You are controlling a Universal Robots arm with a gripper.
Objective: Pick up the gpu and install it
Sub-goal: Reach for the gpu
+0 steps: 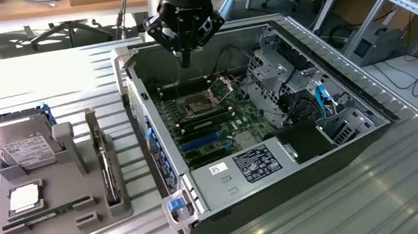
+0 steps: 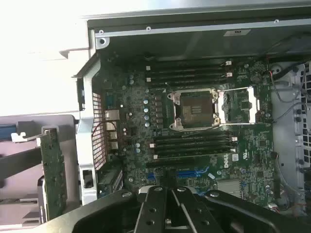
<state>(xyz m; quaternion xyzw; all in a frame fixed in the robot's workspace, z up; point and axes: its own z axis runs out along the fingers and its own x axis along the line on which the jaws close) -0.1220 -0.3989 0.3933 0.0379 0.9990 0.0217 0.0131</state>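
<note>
Note: your gripper (image 1: 184, 61) hangs over the open computer case (image 1: 289, 199), jaws pressed together, empty; gpu (image 1: 102, 157) looks light, stiff, fragile, so pinch its upper board edge.

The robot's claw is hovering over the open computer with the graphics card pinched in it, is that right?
Not quite. The gripper does hover over the open computer case, but it is shut on nothing. The exterior view shows the gpu standing on edge in the gray holder beside the case, at the exterior view's left.
</note>
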